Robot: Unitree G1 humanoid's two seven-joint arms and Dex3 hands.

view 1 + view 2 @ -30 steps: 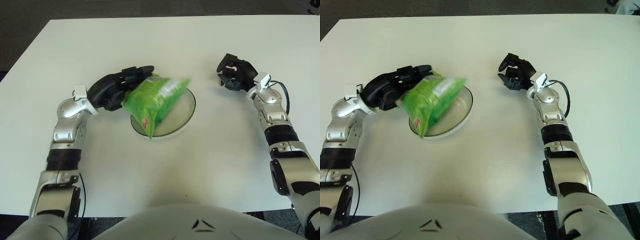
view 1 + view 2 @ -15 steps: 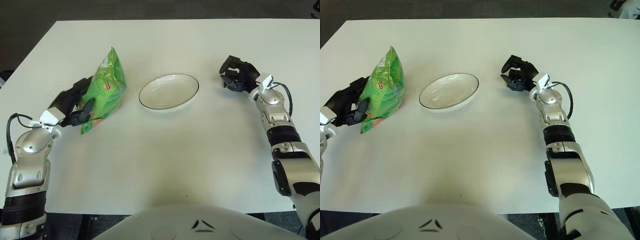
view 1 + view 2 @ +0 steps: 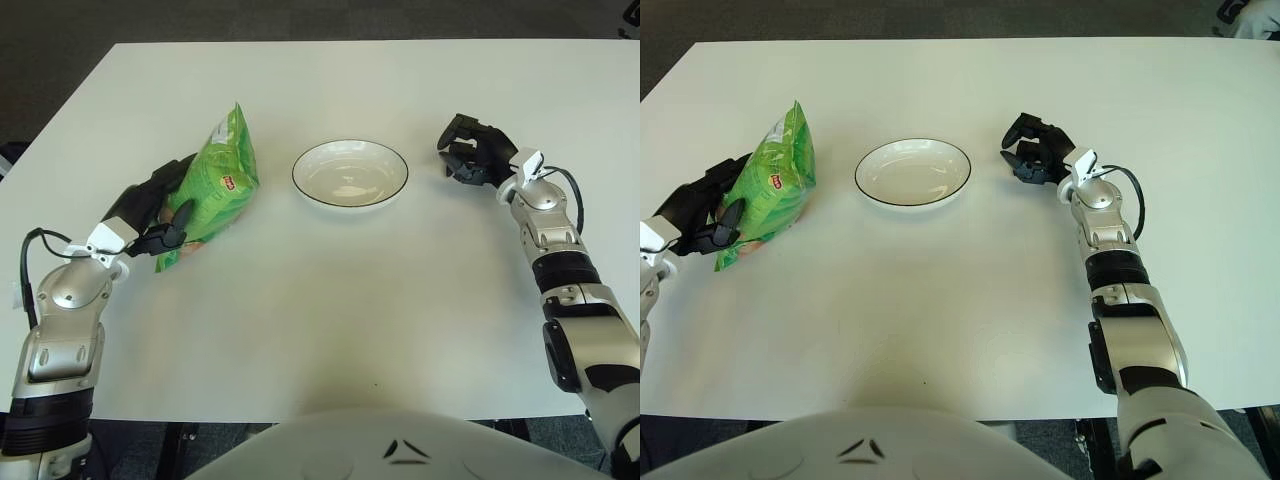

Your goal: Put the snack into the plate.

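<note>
We see a shiny green snack bag (image 3: 214, 187) with a small red mark on it, in the left middle of the frame. It stands tilted on the big white table (image 3: 330, 330), with its top corner pointing up and its bottom end low by the hand. Our left hand (image 3: 157, 212) is wrapped around the bag from the left side. Its black fingers (image 3: 176, 228) are clamped on the lower part of the bag.

Near the bag, to its right, sits a round white plate (image 3: 350, 173) with a thin dark rim. The plate is in the upper middle of the frame, and it does not touch the bag. The bag is outside the plate.

Farther right, in the upper right of the frame, we see our right hand (image 3: 474, 160). It is beside the plate, on the plate's right side, and apart from it. Its black fingers (image 3: 1032, 152) are curled in together and hold nothing.
</note>
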